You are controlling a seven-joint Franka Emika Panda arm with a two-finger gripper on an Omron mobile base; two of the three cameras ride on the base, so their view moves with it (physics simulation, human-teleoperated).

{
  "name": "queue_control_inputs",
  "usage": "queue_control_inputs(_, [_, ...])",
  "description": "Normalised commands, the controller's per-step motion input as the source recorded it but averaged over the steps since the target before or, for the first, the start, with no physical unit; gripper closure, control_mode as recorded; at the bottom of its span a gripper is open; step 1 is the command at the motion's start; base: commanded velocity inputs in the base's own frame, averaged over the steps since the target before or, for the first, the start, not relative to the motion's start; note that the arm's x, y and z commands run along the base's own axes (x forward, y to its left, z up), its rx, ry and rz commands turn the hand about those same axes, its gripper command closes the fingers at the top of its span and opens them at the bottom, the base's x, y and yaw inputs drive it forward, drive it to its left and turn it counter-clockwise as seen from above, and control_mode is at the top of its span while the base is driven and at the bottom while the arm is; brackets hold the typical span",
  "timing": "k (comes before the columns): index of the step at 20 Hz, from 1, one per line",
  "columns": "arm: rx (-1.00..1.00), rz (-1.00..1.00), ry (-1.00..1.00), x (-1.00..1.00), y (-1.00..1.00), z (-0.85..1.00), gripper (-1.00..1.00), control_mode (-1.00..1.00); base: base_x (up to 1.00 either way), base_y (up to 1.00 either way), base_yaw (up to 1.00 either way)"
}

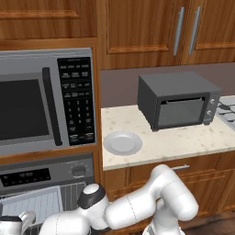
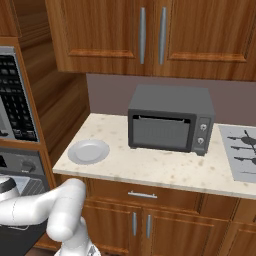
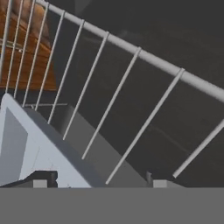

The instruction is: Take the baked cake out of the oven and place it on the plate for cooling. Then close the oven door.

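The oven point(image 1: 46, 175) sits under the microwave, and its cavity stands open with a wire rack point(image 1: 32, 202) showing. My arm point(image 1: 128, 209) bends low and left into that cavity. In the hand view my gripper point(image 3: 100, 181) is open just above the rack's bars point(image 3: 131, 65), its two dark tips wide apart with nothing between them. The cake is out of view. The oven door is folded down open. The plate point(image 1: 122, 142) lies bare on the counter near its left front corner, also seen from the right side as plate point(image 2: 89, 151).
A microwave point(image 1: 43, 101) with a keypad is above the oven. A dark toaster oven point(image 1: 176, 98) stands behind the plate to the right. A stovetop point(image 2: 242, 150) is at the counter's far right. A pale grey slanted surface point(image 3: 17, 144) is beside the left fingertip.
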Motion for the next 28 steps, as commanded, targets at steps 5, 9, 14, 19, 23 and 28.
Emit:
queue_control_inputs(5, [0.0, -0.16, -0.17, -0.33, 0.21, -0.01, -1.0, -1.0, 0.0, 0.0, 0.0])
queue_control_inputs(9, [0.0, -0.2, -0.24, -0.37, 0.12, 0.0, -1.0, -1.0, 0.0, 0.0, 0.0])
queue_control_inputs(14, [0.0, -0.17, -0.2, -0.19, 0.0, 0.18, -1.0, -1.0, 0.0, 0.0, 0.0])
queue_control_inputs(19, [0.05, -0.18, -0.08, -0.07, 0.0, 0.34, -1.0, -1.0, 0.0, 0.0, 0.0])
queue_control_inputs(23, [0.09, -0.2, 0.0, -0.07, -0.02, 0.41, -1.0, -1.0, 0.0, 0.0, 0.0])
queue_control_inputs(28, [0.11, -0.1, -0.04, -0.06, -0.2, 0.28, -1.0, -1.0, 0.0, 0.0, 0.0])
